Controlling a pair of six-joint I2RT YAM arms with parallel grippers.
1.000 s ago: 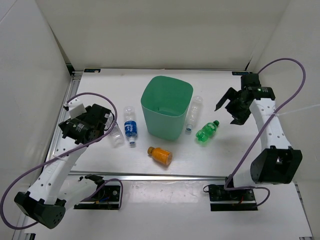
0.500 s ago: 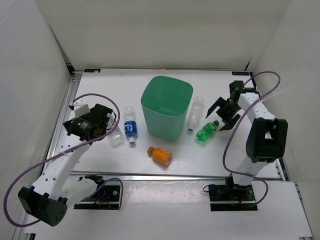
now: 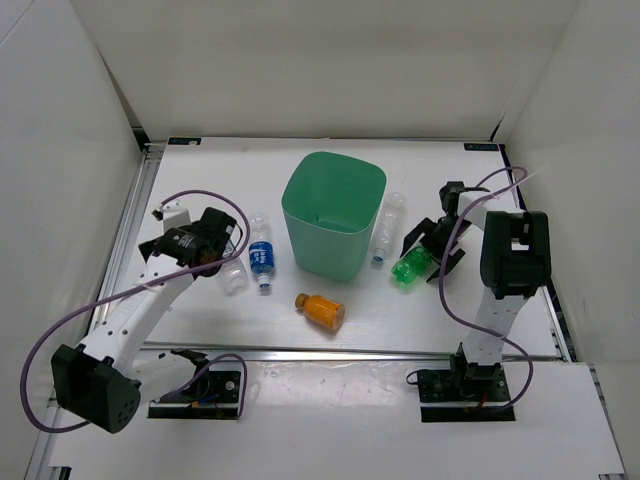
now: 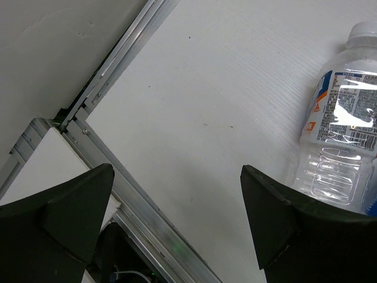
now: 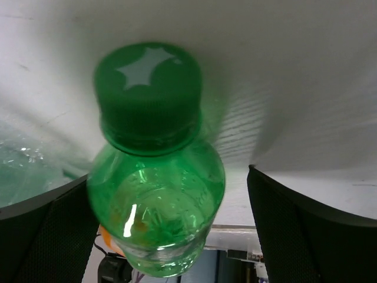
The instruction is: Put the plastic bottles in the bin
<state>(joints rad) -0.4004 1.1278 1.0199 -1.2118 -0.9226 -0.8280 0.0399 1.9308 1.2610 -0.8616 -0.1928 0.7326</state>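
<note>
Your right gripper (image 3: 428, 252) stands wide, its jaws straddling the cap end of the green bottle (image 3: 410, 266), which lies on the table right of the bin (image 3: 333, 213). Your left gripper (image 3: 222, 252) is wide too, holding nothing, left of the bin beside a clear bottle (image 3: 232, 277).

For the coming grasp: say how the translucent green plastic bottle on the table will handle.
Lying on its round side, the green bottle may roll if nudged. It looks empty, so probably light. Its glossy wall may slip or flex.
</note>
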